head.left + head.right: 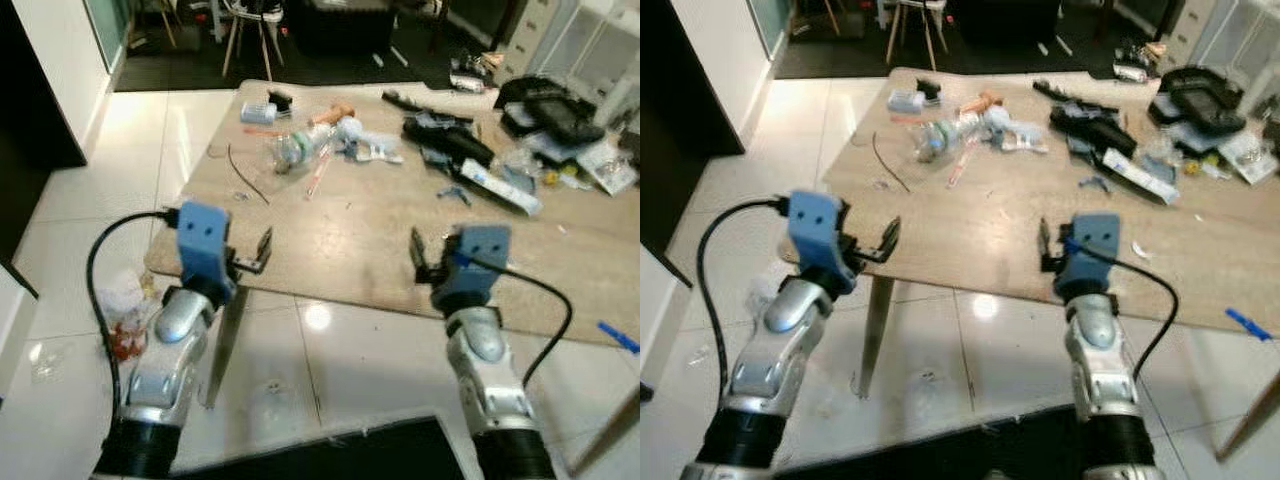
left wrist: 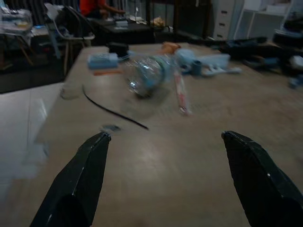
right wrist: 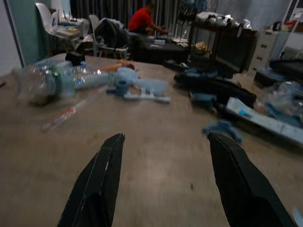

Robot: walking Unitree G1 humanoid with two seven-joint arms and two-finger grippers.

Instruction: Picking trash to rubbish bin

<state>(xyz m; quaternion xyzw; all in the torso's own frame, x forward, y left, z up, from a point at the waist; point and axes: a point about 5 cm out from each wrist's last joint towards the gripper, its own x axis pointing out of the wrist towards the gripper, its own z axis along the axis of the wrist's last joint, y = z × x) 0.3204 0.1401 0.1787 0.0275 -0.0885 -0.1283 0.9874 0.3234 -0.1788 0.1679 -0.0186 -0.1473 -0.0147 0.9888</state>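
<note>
Both tools (image 1: 252, 256) (image 1: 432, 250) wide open, empty, over table (image 1: 350, 240).

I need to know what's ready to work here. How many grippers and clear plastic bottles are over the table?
Grippers: 2, left gripper and right gripper, both open
Clear plastic bottle: 1, lying on the table
Total: 3
</note>
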